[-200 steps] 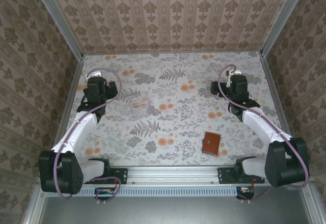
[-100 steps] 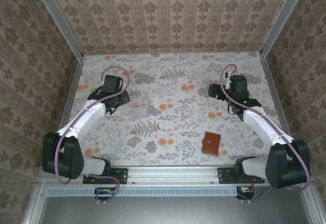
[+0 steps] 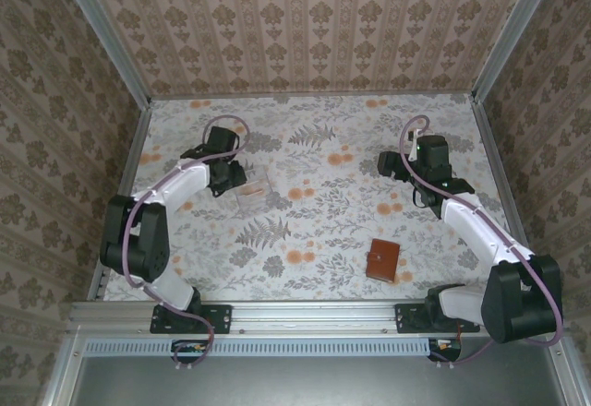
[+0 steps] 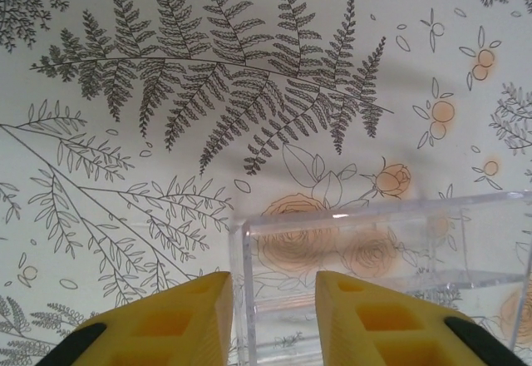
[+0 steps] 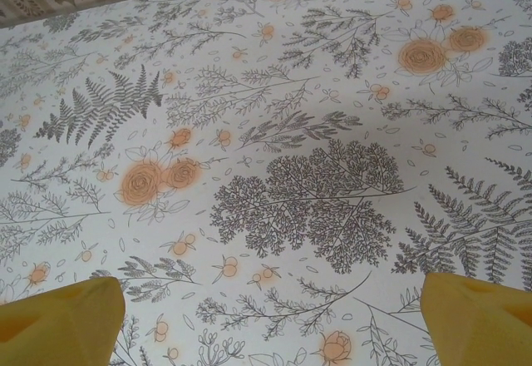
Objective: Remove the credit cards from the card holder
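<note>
The card holder (image 3: 383, 260), a small reddish-brown wallet, lies folded on the floral table near the front right, far from both grippers. The credit cards are hidden. My left gripper (image 3: 231, 177) hovers at the left edge of a small clear plastic tray (image 3: 252, 192). In the left wrist view its yellow fingers (image 4: 179, 316) stand partly narrowed around the tray's left wall (image 4: 241, 299), with a small gap still between them (image 4: 274, 281). My right gripper (image 3: 395, 166) hangs over bare table at the back right, open wide (image 5: 273, 287) with nothing between its fingers.
The floral tablecloth (image 3: 314, 231) covers the whole work surface. Patterned walls with metal posts close it in at the back and both sides. A metal rail (image 3: 305, 314) runs along the near edge, just in front of the wallet.
The left arm has swung right and forward from the left side up to the clear tray, and its jaws have narrowed. The right arm has barely moved.
</note>
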Controlling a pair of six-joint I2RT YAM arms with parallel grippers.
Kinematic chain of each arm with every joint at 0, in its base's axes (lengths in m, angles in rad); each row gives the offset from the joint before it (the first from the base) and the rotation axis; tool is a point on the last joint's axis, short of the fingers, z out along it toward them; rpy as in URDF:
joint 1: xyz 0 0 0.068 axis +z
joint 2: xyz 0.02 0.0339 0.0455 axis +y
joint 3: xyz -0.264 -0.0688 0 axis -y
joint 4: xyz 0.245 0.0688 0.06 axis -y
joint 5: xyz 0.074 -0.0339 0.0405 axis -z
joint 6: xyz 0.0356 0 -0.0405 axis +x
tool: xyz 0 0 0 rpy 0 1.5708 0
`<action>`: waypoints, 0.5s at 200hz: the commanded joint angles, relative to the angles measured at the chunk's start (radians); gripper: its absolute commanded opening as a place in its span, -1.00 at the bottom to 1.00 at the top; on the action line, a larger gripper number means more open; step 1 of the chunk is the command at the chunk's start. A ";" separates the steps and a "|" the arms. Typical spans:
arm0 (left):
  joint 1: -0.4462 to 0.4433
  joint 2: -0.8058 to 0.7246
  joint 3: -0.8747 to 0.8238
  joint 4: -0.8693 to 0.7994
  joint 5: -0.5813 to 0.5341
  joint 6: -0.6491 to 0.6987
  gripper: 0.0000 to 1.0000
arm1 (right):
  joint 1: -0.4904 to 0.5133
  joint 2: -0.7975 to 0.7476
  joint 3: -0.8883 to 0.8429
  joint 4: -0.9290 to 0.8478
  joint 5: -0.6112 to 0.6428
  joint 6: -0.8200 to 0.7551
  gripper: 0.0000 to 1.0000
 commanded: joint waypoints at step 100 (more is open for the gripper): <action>-0.011 0.108 0.131 -0.090 -0.011 0.066 -0.73 | 0.007 -0.014 0.039 -0.033 -0.002 -0.004 0.86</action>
